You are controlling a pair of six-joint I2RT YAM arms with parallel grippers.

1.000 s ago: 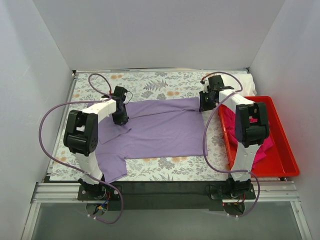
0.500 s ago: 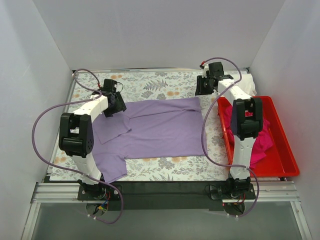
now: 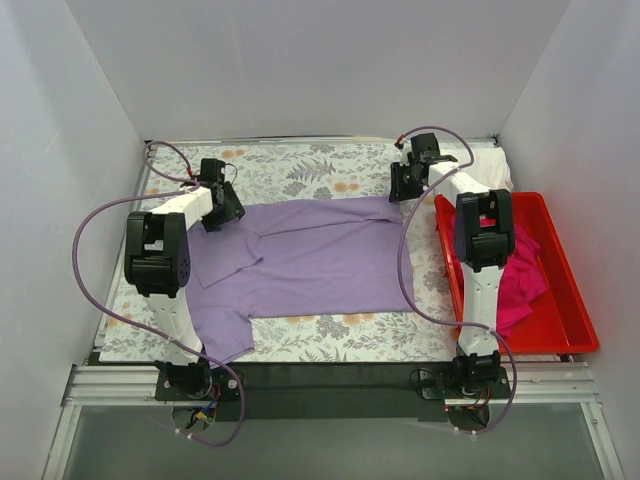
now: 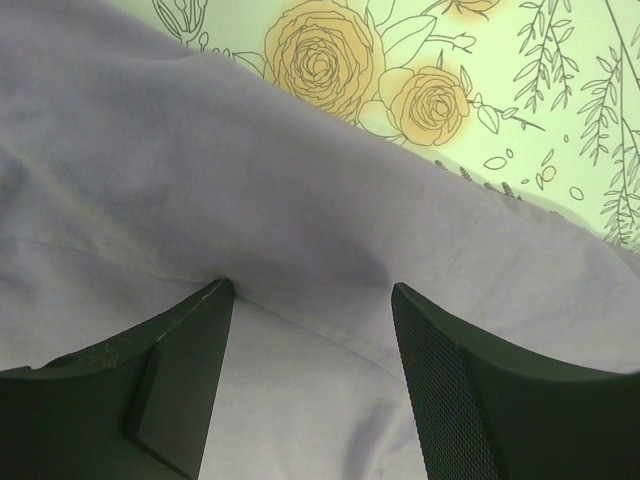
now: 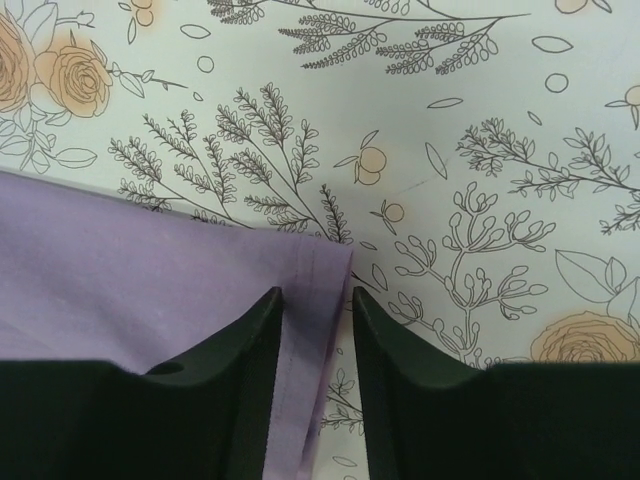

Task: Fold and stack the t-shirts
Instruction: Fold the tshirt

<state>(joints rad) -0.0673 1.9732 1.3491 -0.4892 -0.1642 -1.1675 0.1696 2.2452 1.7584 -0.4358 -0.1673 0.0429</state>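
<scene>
**Lavender shirt spread flat, both pincers parted at its far corners**

The lavender t-shirt [image 3: 320, 260] lies spread on the floral tablecloth [image 3: 300, 170] covering the bench, just left of the red bin [image 3: 568, 305]. The magenta t-shirt [image 3: 525, 290] sits crumpled inside that bin. The right pincer [image 5: 315, 295] is at the shirt's far corner, the one nearest the bin. Its jaws stand slightly apart astride the hem and hold nothing. The left pincer [image 4: 310, 290] is over the shirt's far edge on the side away from the bin, jaws wide apart above the fabric, gripping nothing.
</scene>
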